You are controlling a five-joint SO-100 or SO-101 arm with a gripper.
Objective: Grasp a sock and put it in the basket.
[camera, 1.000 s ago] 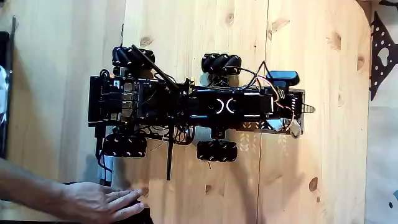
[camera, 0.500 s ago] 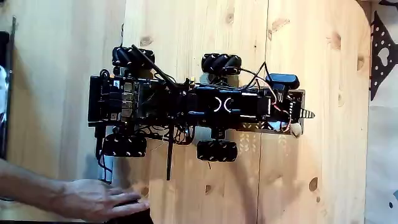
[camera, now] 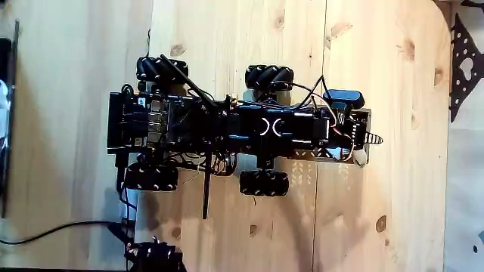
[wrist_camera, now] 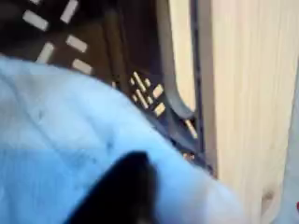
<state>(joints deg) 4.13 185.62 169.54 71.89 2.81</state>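
In the fixed view my arm lies along the wheeled robot's body, and my gripper reaches past its right end. A small pale piece sits beside the pointed tip; I cannot tell whether it is the sock. The wrist view is very close and blurred. Pale fabric, the sock, spreads across its lower left, with a dark fingertip in front of it. Behind the sock rises the dark lattice wall of the basket, and bare wood lies to its right. The jaws' gap is hidden.
The robot's black wheels and loose wires stick out on both sides of the body. A black cable runs along the lower left to a dark device at the bottom edge. A black cloth print with white dots lies at the right edge.
A person's hand and forearm at the lower left have pulled out of view, uncovering the cable and dark device. The gripper tip shifted slightly down a second ago, then stayed still.
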